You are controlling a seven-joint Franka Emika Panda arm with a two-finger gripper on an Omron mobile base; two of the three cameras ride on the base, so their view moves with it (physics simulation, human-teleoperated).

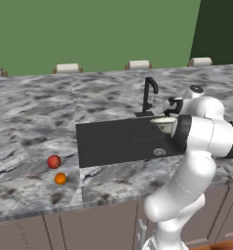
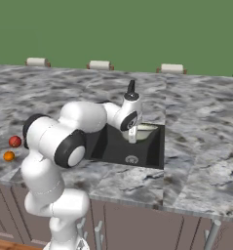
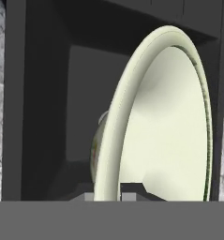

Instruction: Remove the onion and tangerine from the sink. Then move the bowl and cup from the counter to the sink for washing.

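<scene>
The pale cream-green bowl hangs tilted on its edge over the right part of the black sink. My gripper is shut on the bowl's rim, one dark fingertip on either side of it. In the base views the bowl sits just below the gripper, close to the black faucet. The red onion and the orange tangerine rest on the marble counter left of the sink, the tangerine in front. The cup is out of view.
Small white blocks line the counter's back edge under the green wall. The sink's round drain lies near its front right corner. Brown cabinets with metal handles run below the counter.
</scene>
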